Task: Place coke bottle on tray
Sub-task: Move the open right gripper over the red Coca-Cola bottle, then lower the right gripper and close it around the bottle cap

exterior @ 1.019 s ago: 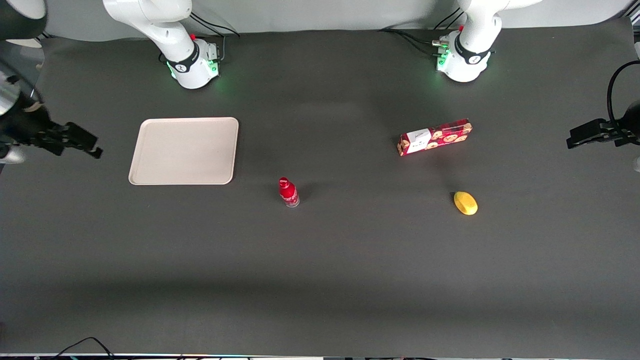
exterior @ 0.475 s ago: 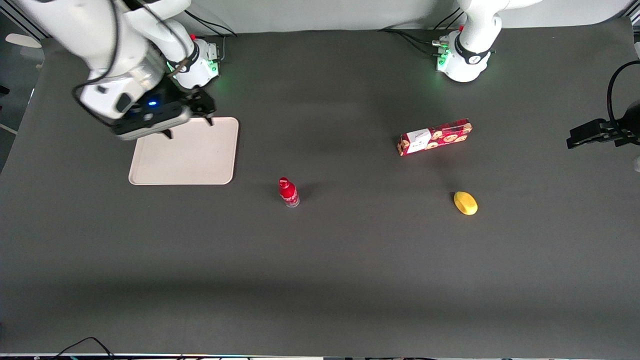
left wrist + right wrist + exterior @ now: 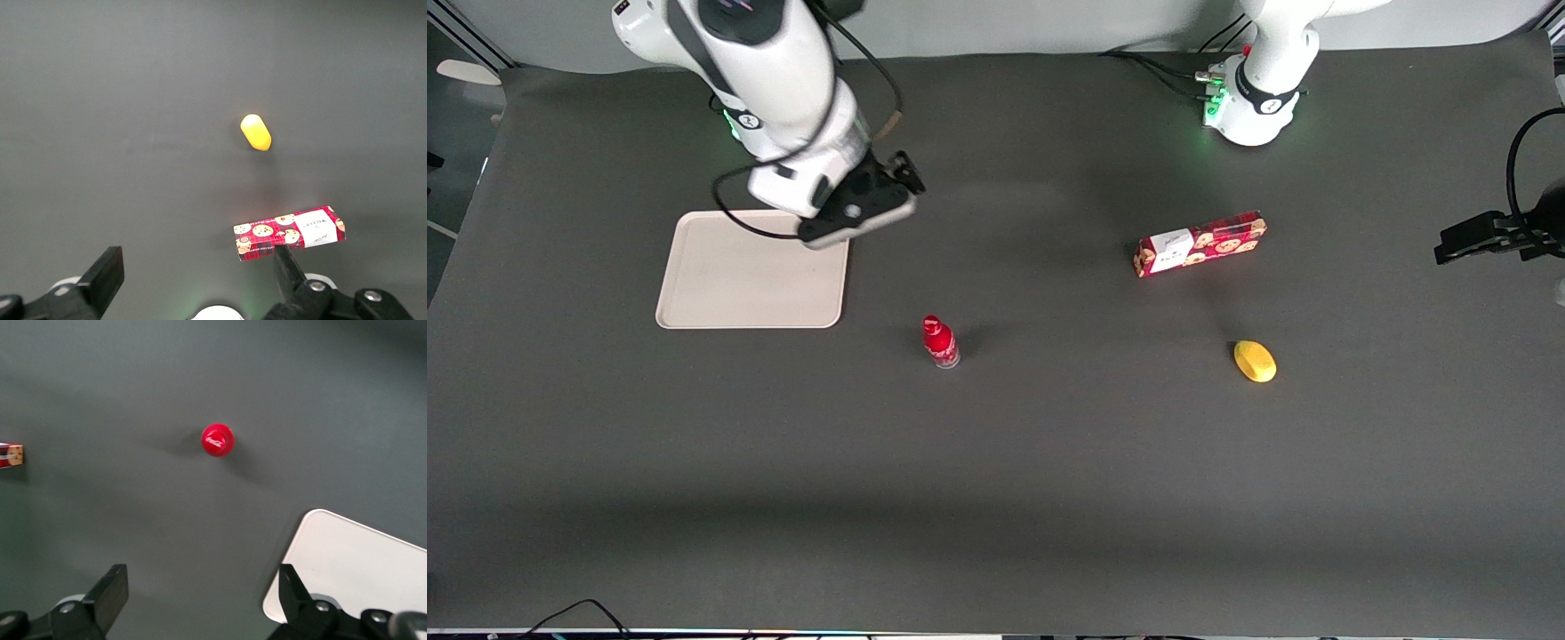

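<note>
The coke bottle point(image 3: 940, 342) stands upright on the dark table, a small red bottle with a red cap. It is seen from above in the right wrist view point(image 3: 217, 440). The beige tray point(image 3: 751, 271) lies flat and holds nothing, toward the working arm's end from the bottle; one corner shows in the right wrist view point(image 3: 360, 567). My right gripper point(image 3: 903, 176) hangs above the table beside the tray's corner, farther from the front camera than the bottle. Its fingers are wide open with nothing between them point(image 3: 202, 587). It is well apart from the bottle.
A red cookie box point(image 3: 1199, 244) lies toward the parked arm's end and also shows in the left wrist view point(image 3: 289, 233); its end shows in the right wrist view point(image 3: 10, 455). A yellow lemon-like object point(image 3: 1255, 361) lies nearer the front camera than the box.
My right arm has swung in from the working arm's end of the table, across the tray, and now hangs past the tray's corner, closer to the bottle. The bottle and tray have not moved.
</note>
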